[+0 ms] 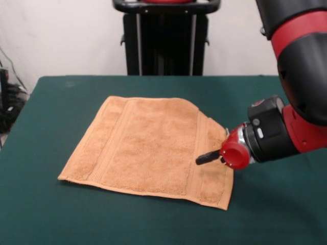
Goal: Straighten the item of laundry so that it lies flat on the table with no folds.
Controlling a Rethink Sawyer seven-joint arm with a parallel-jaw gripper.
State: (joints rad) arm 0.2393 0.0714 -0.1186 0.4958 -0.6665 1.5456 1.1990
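Here we are: the towel (150, 145) sits spread across the middle of the green table (46, 214), nearly flat, border bands running down its left and right sides. The one blemish looks to be at the upper right corner, where the edge cuts in at an angle, as if that corner is tucked under or folded. The gripper (207, 157) comes in from the right of the frame, a dark fingertip low over the right-hand band, but from this angle I cannot tell whether it is parted or pinched, or whether it has any cloth. As for handling, this is soft, light terry: limp, no stiffness, it should drag and ripple rather than slide as one piece, and the felt-like top probably clings to it. The sensible place to take hold, I'd say, is that tucked upper right corner, drawing it outward. No containers anywhere in view.
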